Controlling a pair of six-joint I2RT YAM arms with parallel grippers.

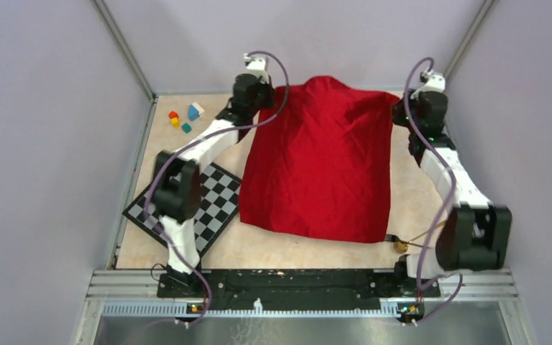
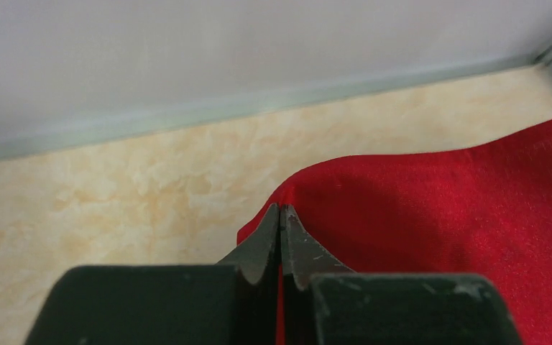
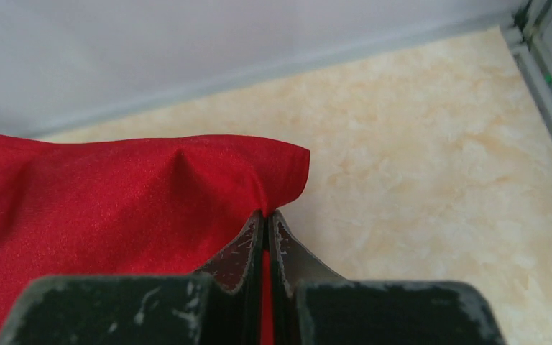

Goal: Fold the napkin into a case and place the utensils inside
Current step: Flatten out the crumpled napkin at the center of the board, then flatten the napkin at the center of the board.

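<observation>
Black jaws are seen at the bottom edge of each wrist view. In both views they are pressed fully together, and a thin strip of red cloth is pinched between them.

1. Left arm (image 1: 208,140): it is extended from its base towards 12 o'clock, with the elbow raised over the checkered mat (image 1: 219,208). The napkin (image 1: 316,165) is held by its jaws at the cloth's 11 o'clock corner.
2. Right arm (image 1: 445,165): it is extended likewise towards 12 o'clock, and the 1 o'clock corner is held by its jaws.
3. Napkin: it is spread open and unfolded in the middle of the tabletop (image 1: 402,187). The far edge is gathered and raised high at the two gripped corners, while the near edge lies flat. Its 8 o'clock edge meets the mat's corner.
4. Utensils: the fork (image 1: 391,237) and spoon (image 1: 402,246) are located just beside the napkin's 5 o'clock corner. Their handles are partly hidden by the right arm.
5. Coloured blocks (image 1: 185,118) are located at 10 o'clock, well apart from the napkin.
</observation>
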